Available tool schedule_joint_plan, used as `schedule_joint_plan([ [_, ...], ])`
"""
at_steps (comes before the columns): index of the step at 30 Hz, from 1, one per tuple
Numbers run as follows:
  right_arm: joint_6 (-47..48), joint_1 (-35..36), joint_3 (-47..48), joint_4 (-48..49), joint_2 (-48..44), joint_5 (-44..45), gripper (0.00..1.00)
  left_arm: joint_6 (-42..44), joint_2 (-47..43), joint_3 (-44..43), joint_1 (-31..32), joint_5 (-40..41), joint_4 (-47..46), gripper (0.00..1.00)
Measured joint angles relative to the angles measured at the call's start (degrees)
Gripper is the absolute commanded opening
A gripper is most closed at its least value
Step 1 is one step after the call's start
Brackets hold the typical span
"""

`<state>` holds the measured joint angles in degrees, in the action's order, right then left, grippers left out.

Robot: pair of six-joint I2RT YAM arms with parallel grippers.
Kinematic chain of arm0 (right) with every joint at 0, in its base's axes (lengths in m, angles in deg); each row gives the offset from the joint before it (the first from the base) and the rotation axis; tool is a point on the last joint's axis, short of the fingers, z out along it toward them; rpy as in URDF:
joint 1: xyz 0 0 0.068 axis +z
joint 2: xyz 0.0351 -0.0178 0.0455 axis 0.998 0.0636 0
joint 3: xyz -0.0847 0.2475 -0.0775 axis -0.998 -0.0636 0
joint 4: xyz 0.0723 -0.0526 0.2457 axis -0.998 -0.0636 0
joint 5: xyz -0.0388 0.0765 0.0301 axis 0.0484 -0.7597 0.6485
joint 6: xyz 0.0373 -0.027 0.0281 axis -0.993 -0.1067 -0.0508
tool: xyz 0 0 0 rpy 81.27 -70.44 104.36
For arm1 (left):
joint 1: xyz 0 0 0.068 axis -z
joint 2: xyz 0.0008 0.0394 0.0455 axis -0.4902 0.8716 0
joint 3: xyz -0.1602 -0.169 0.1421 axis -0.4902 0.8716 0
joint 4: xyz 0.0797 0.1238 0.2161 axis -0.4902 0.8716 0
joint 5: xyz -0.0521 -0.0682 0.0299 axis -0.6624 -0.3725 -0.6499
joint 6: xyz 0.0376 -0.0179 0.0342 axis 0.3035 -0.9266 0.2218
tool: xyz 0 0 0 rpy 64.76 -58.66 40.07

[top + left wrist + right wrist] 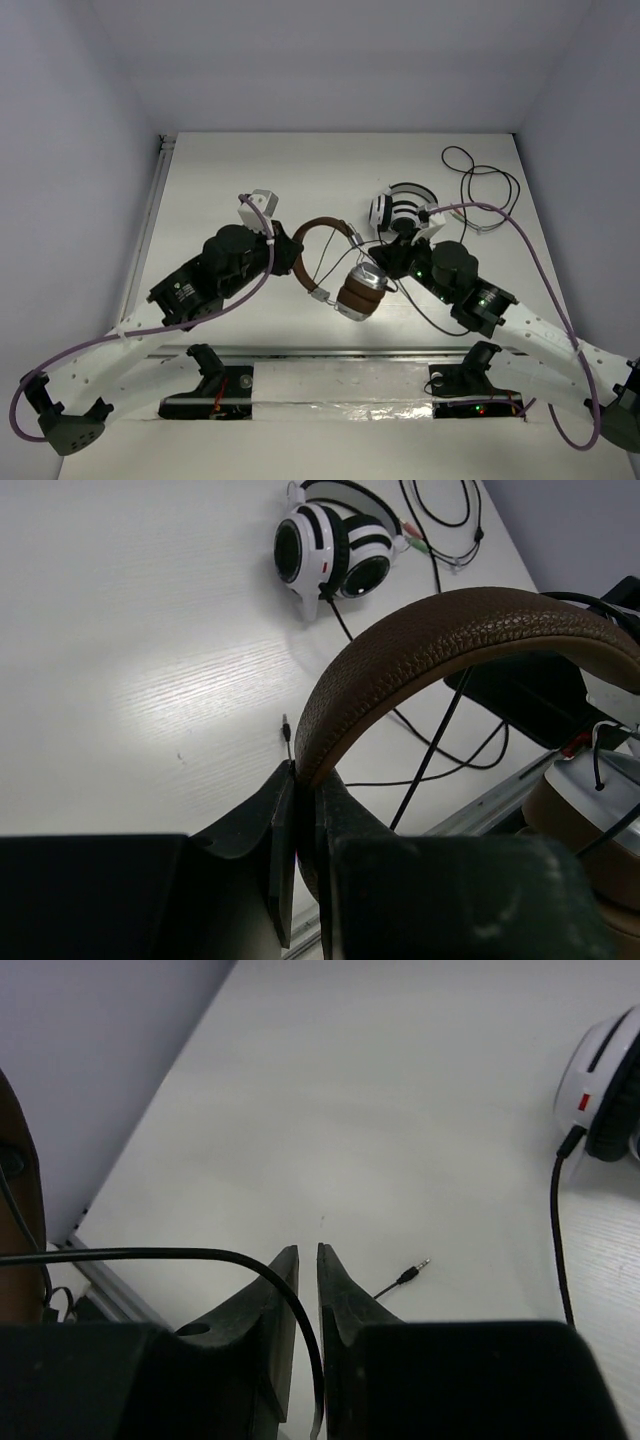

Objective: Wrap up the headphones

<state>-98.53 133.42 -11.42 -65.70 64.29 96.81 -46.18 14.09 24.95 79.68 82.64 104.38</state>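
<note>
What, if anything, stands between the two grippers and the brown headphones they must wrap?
Nothing visible does. The left gripper is shut on the brown headband, and the right gripper pinches the thin black cable. The striped headphones lie apart, farther back.

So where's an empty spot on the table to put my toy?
The far-left table, between its left edge and the left gripper, is bare. So is the far strip behind the brown headphones. The middle is crowded: the right gripper pinches their cable, and the striped headphones fill the far right.
</note>
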Motion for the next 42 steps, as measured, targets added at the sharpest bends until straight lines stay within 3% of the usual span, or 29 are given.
schedule_joint_plan([
  [5, -0.61, -1.81, -1.86, 7.02, 0.11, -4.66, 0.22, -0.76, -0.02, -1.62, -2.05, -2.58, -1.66, 0.00],
  [7, -0.79, -2.10, -2.51, 10.73, 0.57, -6.08, 0.29, -1.49, -0.02, -2.23, -2.10, -2.80, -2.64, 0.00],
  [12, -1.53, -2.12, -6.49, 19.78, 2.10, -9.03, 0.34, -3.43, 0.09, -3.78, -2.08, -2.89, -4.90, 0.00],
  [30, -3.78, -2.16, -9.25, 36.87, 18.34, -13.68, 0.36, -6.03, 4.57, -13.40, -2.10, -0.63, -8.17, 0.00],
  [42, -5.84, -2.16, -10.67, 42.88, 21.42, -13.94, 0.37, -6.88, 6.21, -16.13, -2.19, 2.64, -8.79, 0.00],
])
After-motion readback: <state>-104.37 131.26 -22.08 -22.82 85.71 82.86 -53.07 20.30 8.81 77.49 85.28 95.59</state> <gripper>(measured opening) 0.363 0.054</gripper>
